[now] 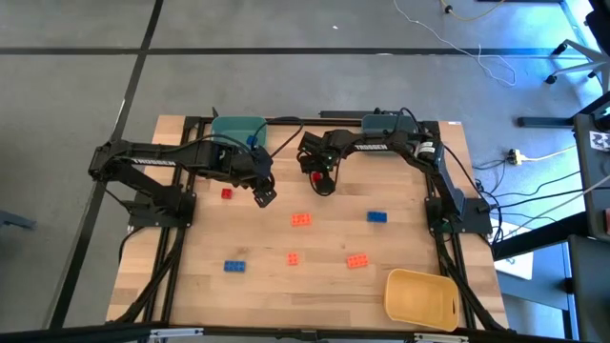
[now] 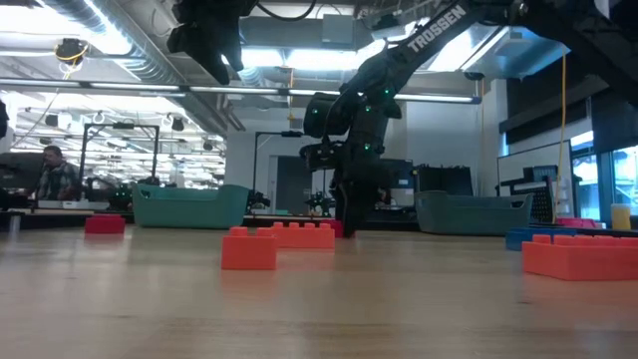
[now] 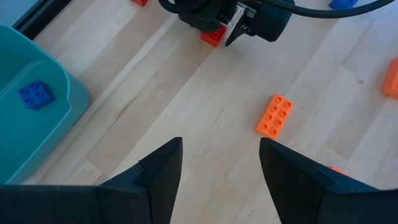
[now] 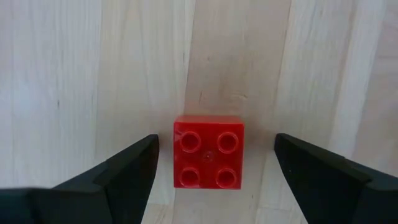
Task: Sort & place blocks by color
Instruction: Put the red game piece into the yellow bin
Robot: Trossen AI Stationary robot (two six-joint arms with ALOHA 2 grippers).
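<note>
A red square block (image 4: 208,151) with four studs lies flat on the wooden table, between the open fingers of my right gripper (image 4: 216,149), which stand on either side without touching it. In the high view this gripper (image 1: 320,183) is at the table's far middle, pointing steeply down. My left gripper (image 1: 264,195) hangs open and higher, just to its left, with nothing between its fingers (image 3: 168,163). A blue block (image 3: 36,94) lies inside the teal bin (image 3: 62,99). More blocks lie loose: red (image 1: 227,193), orange (image 1: 301,219), blue (image 1: 377,216).
The teal bin (image 1: 238,129) and a grey-blue bin (image 1: 389,122) stand at the far edge, and a yellow bin (image 1: 419,297) at the near right. Toward the near edge lie a blue block (image 1: 234,266) and two orange blocks (image 1: 292,257) (image 1: 356,260).
</note>
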